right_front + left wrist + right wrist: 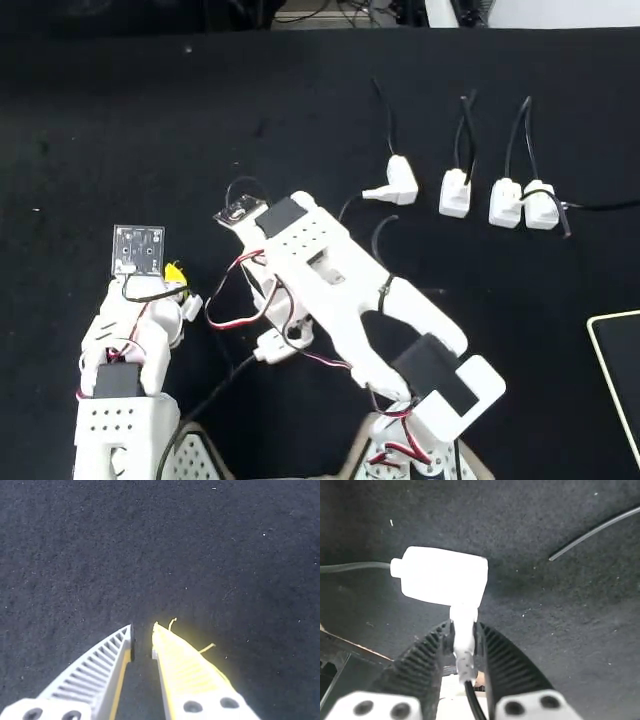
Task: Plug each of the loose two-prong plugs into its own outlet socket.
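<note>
- The right claw (464,626) is clenched on a plug (464,642). Its dark ribbed fingers (427,655) pinch the plug's narrow white stem from both sides.
- A black cord leaves the near end of that stem and runs back between the fingers toward the wrist.
- Just past the fingertips, a broader white block (442,575) sits crosswise against the stem's far end and touches it. Whether the two are one piece or two joined pieces cannot be told. A thin grey cord runs off from the small nub at one end of the block.
- Stem and block hang close over the black counter (120,120).
- The left claw (142,627) is at the near left. Its grey and yellow fingers are drawn almost together with a slim gap between them, and it grasps nothing. Bare counter lies beneath it, well apart from any plug.
- On the far right of the counter, well away from both claws, a white socket block lies with a plug (397,182) seated in it, the plug's narrow stem pointing left.
- To its right stand three more white connectors (455,193), each with a black cord running farther back. The two rightmost sit against each other.
- A dark panel (618,385) with a pale rim lies at the near right edge.
</note>
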